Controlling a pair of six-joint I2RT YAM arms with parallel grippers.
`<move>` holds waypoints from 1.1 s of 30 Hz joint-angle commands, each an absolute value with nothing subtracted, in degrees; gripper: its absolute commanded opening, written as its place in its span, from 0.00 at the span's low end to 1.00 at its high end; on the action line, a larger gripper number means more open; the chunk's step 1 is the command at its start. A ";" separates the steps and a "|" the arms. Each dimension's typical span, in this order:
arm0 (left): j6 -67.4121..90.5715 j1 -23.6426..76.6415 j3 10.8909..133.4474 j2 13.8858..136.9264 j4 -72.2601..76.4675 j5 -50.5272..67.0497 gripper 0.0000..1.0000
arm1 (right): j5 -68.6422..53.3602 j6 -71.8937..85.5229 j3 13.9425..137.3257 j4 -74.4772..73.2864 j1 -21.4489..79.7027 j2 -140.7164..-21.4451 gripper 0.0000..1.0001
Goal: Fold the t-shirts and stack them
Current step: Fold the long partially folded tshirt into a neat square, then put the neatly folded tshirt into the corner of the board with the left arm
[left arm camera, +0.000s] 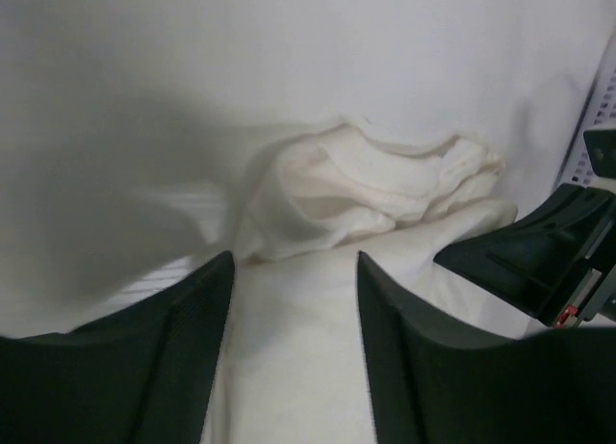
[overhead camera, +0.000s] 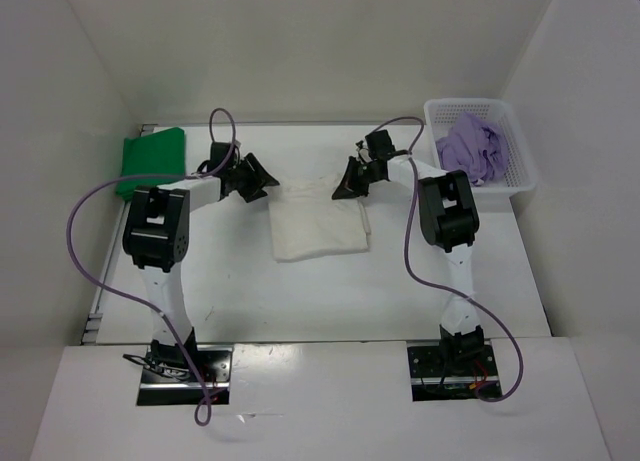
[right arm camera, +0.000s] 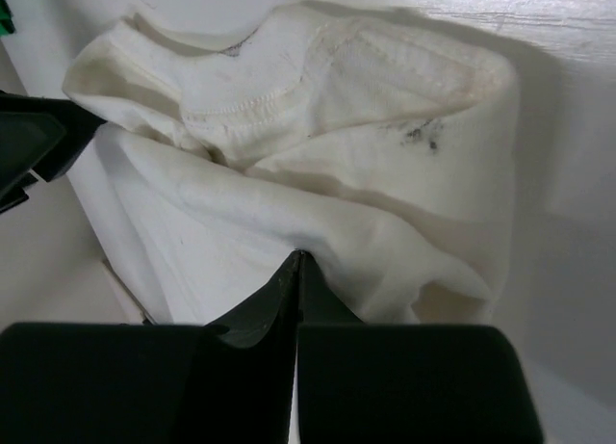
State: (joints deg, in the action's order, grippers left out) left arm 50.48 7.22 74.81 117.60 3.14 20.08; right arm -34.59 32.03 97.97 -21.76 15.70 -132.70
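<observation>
The white t-shirt (overhead camera: 318, 219) lies folded in the middle of the table, its bunched collar end toward the back (right arm camera: 289, 88). My left gripper (left arm camera: 294, 261) hovers open over its back left corner, with white cloth (left arm camera: 366, 189) below and between the fingers (left arm camera: 192, 348). My right gripper (right arm camera: 298, 256) is shut at the back right corner. Its closed tips touch the shirt's edge, and no cloth shows between them. The green t-shirt (overhead camera: 150, 161) lies folded at the far left. The lavender t-shirt (overhead camera: 470, 149) sits crumpled in the basket.
A white perforated basket (overhead camera: 520, 156) stands at the back right corner of the table. White walls close in the back and both sides. The right gripper's body (left arm camera: 539, 261) shows close by in the left wrist view.
</observation>
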 commanded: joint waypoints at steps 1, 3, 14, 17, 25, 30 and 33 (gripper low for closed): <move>47.20 4.67 75.68 115.67 3.52 20.02 0.64 | -32.43 29.80 100.54 -24.16 15.38 -133.86 0.00; 47.20 4.66 73.84 110.67 3.52 20.65 0.72 | -34.01 29.79 100.55 -24.79 15.38 -131.93 0.03; 42.28 9.48 57.39 102.39 1.85 20.65 0.80 | -35.78 29.79 96.52 -26.02 15.38 -111.39 0.42; 40.69 11.33 60.11 105.90 -1.31 19.96 0.80 | -35.16 29.27 92.83 -26.02 15.38 -106.98 0.42; 44.46 14.41 63.80 116.18 5.87 22.67 0.77 | -35.68 30.40 75.71 -24.08 14.33 -89.84 0.43; 51.94 16.25 70.02 122.78 13.62 27.60 0.21 | -37.17 31.03 67.08 -23.55 12.49 -81.76 0.44; 52.47 16.26 76.70 122.78 10.12 26.20 0.08 | -37.71 31.55 64.17 -24.16 11.34 -78.85 0.44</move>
